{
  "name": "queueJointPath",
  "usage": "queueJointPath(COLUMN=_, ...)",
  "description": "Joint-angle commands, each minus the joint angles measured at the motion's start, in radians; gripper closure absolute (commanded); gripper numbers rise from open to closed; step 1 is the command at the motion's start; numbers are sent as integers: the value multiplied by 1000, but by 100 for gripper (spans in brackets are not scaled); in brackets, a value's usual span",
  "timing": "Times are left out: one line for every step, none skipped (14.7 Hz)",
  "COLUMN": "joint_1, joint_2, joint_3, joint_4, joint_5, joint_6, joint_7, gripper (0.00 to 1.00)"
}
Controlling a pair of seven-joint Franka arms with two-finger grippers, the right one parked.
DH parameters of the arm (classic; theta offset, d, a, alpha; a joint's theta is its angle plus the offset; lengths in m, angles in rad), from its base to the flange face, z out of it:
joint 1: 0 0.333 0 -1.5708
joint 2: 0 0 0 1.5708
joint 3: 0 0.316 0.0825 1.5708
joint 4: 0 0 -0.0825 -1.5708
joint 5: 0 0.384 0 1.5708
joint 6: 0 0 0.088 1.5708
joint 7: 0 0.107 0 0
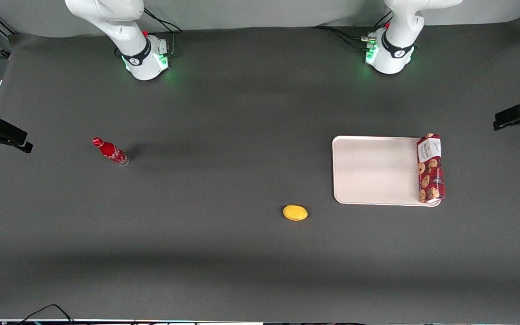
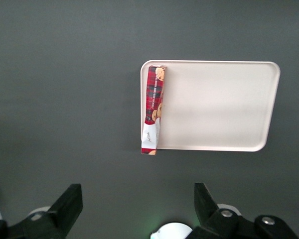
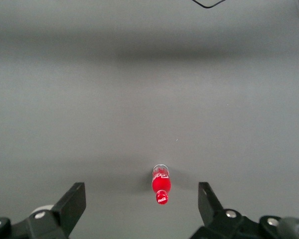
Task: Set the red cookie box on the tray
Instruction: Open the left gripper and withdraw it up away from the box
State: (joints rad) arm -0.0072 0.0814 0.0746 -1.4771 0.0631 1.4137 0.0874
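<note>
The gray table [image 1: 224, 253] carries the cream tray [image 1: 373, 171] at the front view's right. The red cookie box [image 1: 430, 169], white label end uppermost, writing unreadable, is seen along the tray's outer edge. The gripper [image 2: 138, 206] is held high above, fingers [image 2: 70, 201] spread wide, empty.

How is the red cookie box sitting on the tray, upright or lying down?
Lying down: the red cookie box rests lengthwise along the tray edge, slightly overhanging the rim. The gripper hangs above, jaws open, holding nothing.
</note>
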Motion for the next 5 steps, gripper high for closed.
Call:
queueJointPath(joint_1=-2, joint_2=50, joint_3=-12, joint_4=153, joint_5=-60, joint_6=-82, joint_7=-66, gripper=0)
queueJointPath(joint_1=-2, joint_2=57, joint_3=-12, joint_4=159, joint_5=-57, joint_6=-85, joint_7=-55, gripper=0)
queueJointPath(joint_1=-4, joint_2=57, joint_3=-13, joint_4=161, joint_5=-55, joint_6=-81, joint_7=-54, gripper=0)
queueJointPath(joint_1=-5, joint_2=58, joint_3=-15, joint_4=170, joint_5=-60, joint_6=-79, joint_7=-52, gripper=0)
queueJointPath(joint_1=-5, joint_2=58, joint_3=-24, joint_4=181, joint_5=-55, joint_6=-82, joint_7=-54, gripper=0)
